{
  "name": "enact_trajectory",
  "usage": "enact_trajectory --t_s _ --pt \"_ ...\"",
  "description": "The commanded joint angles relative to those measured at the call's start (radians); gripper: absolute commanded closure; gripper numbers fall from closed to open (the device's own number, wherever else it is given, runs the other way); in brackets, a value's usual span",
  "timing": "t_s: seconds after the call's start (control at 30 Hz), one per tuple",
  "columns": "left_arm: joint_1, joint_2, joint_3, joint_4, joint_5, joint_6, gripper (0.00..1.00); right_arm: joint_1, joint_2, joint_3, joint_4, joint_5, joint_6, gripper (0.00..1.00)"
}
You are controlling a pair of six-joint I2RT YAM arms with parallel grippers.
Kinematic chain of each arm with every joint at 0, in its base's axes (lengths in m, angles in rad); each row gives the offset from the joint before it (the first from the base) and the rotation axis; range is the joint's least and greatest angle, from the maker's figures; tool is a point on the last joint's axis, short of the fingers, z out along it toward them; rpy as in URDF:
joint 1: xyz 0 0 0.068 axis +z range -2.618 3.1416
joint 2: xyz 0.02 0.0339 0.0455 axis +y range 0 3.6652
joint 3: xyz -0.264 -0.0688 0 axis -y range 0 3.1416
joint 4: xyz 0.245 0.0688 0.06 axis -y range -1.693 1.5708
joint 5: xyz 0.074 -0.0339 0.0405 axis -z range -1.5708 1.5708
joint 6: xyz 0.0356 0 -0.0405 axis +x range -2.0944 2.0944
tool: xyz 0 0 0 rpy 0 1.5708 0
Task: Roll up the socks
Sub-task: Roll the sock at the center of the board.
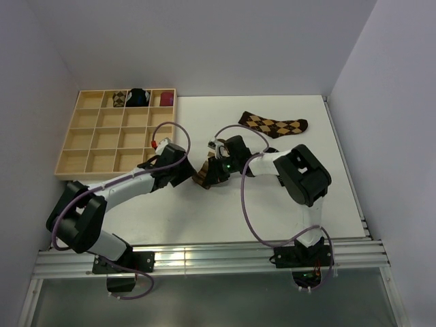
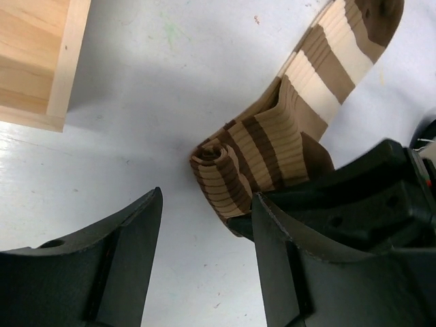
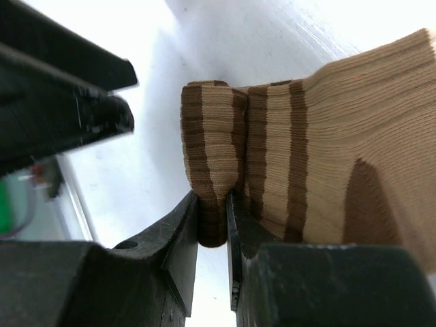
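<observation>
Here, the right gripper (image 3: 212, 204) is pinching the rolled end of the soft, limp striped sock (image 3: 327, 157), likely its firmest hold, while the left gripper (image 2: 208, 204) is gaping empty.

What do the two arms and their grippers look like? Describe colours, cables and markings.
Both the left arm and right arm have white links between bulky black joints. A thin purple cable loops along each. The left gripper and right gripper have matte black, curved fingers. A green light glows by the right wrist.
</observation>
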Motion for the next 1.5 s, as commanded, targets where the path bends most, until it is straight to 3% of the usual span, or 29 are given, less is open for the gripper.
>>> enact_trajectory --t_s 0.0,0.73,0.97,1.07,1.17,1.27,1.33,1.47 --pt "-0.008 -0.002 -0.022 0.088 0.031 -0.03 0.41 -0.017 0.067 0.045 -0.061 -0.138 0.065 0.98" --pt "-0.024 0.11 -0.05 0.123 0.045 -0.128 0.48 -0.048 0.129 0.088 -0.09 -0.126 0.116 0.92" --pt "-0.027 0.162 -0.05 0.121 0.053 -0.134 0.55 -0.048 0.112 0.076 -0.073 -0.11 0.132 0.88" --pt "-0.027 0.179 -0.039 0.108 0.053 -0.128 0.61 -0.048 0.09 0.062 -0.064 -0.098 0.131 0.84" --pt "-0.03 0.194 -0.031 0.092 0.053 -0.122 0.69 -0.048 0.051 0.03 -0.027 -0.087 0.125 0.7" --pt "-0.03 0.205 -0.018 0.072 0.048 -0.111 0.77 -0.045 -0.018 -0.014 0.007 -0.041 0.1 0.63" --pt "-0.03 0.223 0.017 0.004 0.035 -0.094 0.81 -0.03 -0.11 -0.065 0.034 0.104 0.059 0.55" --pt "-0.033 0.248 0.067 -0.043 0.042 -0.064 0.84 0.002 -0.247 -0.139 0.074 0.25 0.019 0.49"
